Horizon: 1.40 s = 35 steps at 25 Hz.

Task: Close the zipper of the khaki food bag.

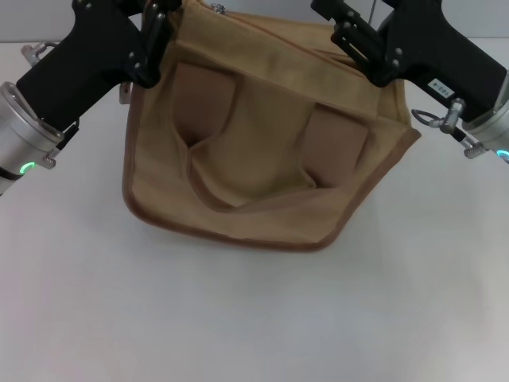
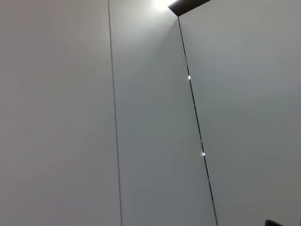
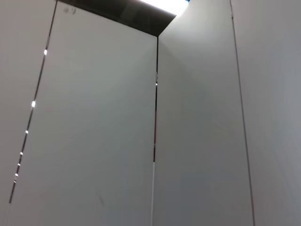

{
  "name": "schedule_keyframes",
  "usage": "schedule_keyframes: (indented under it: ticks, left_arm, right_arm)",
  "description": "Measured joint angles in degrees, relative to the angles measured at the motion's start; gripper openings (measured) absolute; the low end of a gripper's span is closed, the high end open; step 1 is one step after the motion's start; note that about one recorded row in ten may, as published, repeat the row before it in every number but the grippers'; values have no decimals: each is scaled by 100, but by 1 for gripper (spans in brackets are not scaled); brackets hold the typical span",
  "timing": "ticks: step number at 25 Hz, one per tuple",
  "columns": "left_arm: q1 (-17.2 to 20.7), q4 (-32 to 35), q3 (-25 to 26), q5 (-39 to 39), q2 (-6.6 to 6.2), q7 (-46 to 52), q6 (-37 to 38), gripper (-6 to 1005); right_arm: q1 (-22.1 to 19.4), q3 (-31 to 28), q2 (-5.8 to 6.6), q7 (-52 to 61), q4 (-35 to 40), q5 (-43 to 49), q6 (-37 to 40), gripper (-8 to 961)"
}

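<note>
The khaki food bag (image 1: pixel 262 159) stands on the white table in the head view, with its front face and one brownish strap handle (image 1: pixel 238 199) toward me. A small silver piece, seemingly the zipper's pull tab (image 1: pixel 216 8), shows at the bag's top edge; the zipper track itself is cut off by the picture's edge. My left gripper (image 1: pixel 157 36) is shut on the bag's top left corner. My right gripper (image 1: pixel 362 48) is against the bag's top right corner. Both wrist views show only grey wall panels and a bright lamp by a dark strip at the top, with no bag and no gripper.
The white table (image 1: pixel 254 318) stretches in front of the bag and to both sides. Both silver arms reach in from the table's far corners. Nothing else stands on the table in view.
</note>
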<state>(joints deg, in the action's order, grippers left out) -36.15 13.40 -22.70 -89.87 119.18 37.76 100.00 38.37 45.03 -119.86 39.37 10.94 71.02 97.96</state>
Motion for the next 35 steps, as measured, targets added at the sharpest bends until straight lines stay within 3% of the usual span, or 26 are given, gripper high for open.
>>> schedule_keyframes:
  ticks: [3,4,6,10,11,12,15,16,19,21,26,35]
  left_arm:
    - [-43,-54,-33,0,0,-1,10,40]
    - [-56,-70,-61,0,0,-2,21,41]
    - [-68,-117,-74,1,0,-48,24,41]
    - [-98,-225,-84,21,0,-296,27,42]
    - [-114,-240,-85,21,-1,-345,23,43]
    - [-132,-254,-86,20,0,-375,16,43]
    - [-175,-282,-86,14,0,-386,10,44]
    - [-181,-282,-86,14,0,-388,10,44]
    - [-203,-272,-86,14,0,-389,9,45]
    - [-226,-272,-86,9,0,-390,11,45]
    - [-349,-338,-170,4,0,-392,26,47]
    - [-418,-378,-219,16,1,-371,146,49]
  right_arm:
    - [82,47,15,253,22,25,-117,481]
    - [124,50,28,1167,50,39,-120,481]
    - [132,40,33,1687,60,35,-133,481]
    - [145,18,48,4351,143,20,-219,481]
    - [148,-3,60,5711,207,15,-348,481]
    - [148,-3,60,5711,207,15,-348,481]
    - [152,28,145,8303,406,28,-592,482]
    - [163,62,177,9636,462,42,-637,482]
    - [170,73,160,10603,455,44,-646,482]
    - [203,132,85,11233,430,55,-648,482]
    - [421,711,65,11346,381,60,-688,482]
    - [427,817,54,11307,317,67,-802,451]
